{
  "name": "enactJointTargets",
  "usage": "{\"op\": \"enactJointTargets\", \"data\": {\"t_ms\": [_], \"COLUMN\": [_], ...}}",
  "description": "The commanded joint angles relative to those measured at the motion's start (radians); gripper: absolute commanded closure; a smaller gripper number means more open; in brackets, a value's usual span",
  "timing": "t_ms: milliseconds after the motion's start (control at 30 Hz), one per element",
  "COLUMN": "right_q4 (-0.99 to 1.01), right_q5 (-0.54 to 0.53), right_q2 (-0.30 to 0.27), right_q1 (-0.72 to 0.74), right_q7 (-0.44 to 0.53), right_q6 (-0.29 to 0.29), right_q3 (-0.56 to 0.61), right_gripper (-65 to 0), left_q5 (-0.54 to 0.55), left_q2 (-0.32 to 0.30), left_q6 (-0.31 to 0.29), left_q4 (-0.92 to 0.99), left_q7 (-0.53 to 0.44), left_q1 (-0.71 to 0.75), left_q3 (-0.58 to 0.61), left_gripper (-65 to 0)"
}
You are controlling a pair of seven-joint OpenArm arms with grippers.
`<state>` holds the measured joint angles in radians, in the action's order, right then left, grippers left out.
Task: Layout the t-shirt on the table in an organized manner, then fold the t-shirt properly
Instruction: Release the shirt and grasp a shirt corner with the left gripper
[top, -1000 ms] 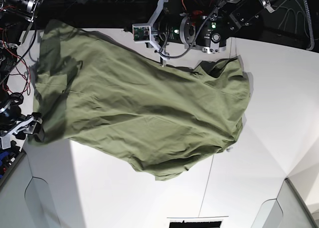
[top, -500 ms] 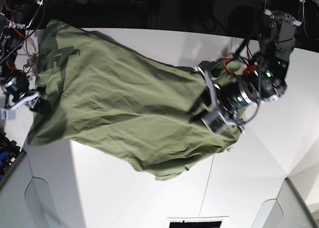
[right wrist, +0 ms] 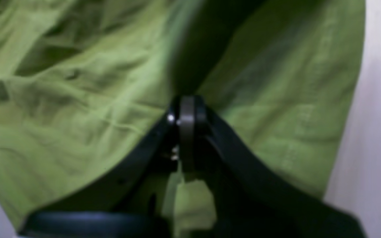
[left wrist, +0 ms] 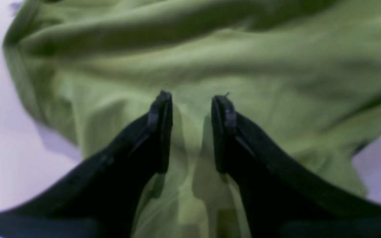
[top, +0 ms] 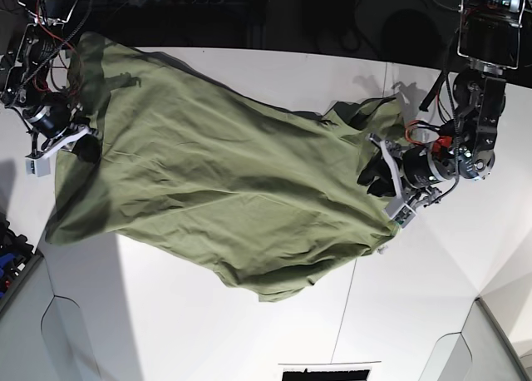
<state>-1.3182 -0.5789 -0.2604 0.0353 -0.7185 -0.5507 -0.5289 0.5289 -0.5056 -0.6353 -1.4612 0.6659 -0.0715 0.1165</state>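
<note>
The table (top: 249,331) is seen as a broad white surface with a thin dark seam running down its near half, and most of its far half is covered by the t-shirt (top: 224,181). The green t-shirt is spread slantwise from the far left corner toward the right side, still creased and with one lobe drooping toward the near edge, so the laying-out step is judged unfinished and no fold has been made.

At the right of the base view, the left gripper (top: 379,175) is still moving in the air over the shirt's right-hand edge. In the left wrist view its fingers (left wrist: 160,132) are held apart with green cloth lying between and beneath them, and nothing is seen to be pinched; it is judged to be on its way to taking hold of that edge.

At the left of the base view, the right gripper (top: 81,146) is placed on the opposite end of the shirt. In the right wrist view its fingers (right wrist: 187,132) are pressed together, and cloth is drawn into a ridge at their tips, so a fold of the shirt appears to be nipped there, though the cloth between them is hidden. The two ends are presumably being taken so the shirt can be pulled flat.
</note>
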Motion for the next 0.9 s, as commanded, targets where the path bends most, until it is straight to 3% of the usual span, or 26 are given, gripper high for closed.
{"op": "enactJointTargets", "data": {"t_ms": [0, 400, 533, 767, 867], "right_q4": [-0.016, -0.02, -0.028, -0.061, -0.116], "right_q5": [0.007, -0.052, -0.119, -0.193, -0.206], "right_q2": [-0.021, -0.095, -0.094, -0.093, -0.09], "right_q1": [0.01, -0.103, -0.126, -0.138, -0.127], "right_q7": [0.011, 0.009, -0.036, -0.04, -0.036], "right_q6": [-0.006, -0.003, -0.004, -0.012, -0.015], "right_q3": [-0.003, -0.012, -0.023, -0.029, -0.036], "right_gripper": [0.0, 0.0, 0.0, 0.0, 0.0], "left_q5": [0.014, 0.021, 0.089, 0.105, 0.17], "left_q2": [-0.022, -0.037, -0.047, -0.05, -0.063], "left_q6": [-0.005, -0.009, -0.051, -0.054, -0.058], "left_q4": [-0.015, -0.019, -0.034, -0.087, -0.114], "left_q7": [-0.012, -0.009, 0.028, 0.028, 0.046], "left_q1": [-0.006, 0.126, 0.124, 0.116, 0.116], "left_q3": [-0.007, -0.014, -0.031, -0.11, -0.157], "left_gripper": [-22.6, -22.6, -22.6, -22.6, -22.6]}}
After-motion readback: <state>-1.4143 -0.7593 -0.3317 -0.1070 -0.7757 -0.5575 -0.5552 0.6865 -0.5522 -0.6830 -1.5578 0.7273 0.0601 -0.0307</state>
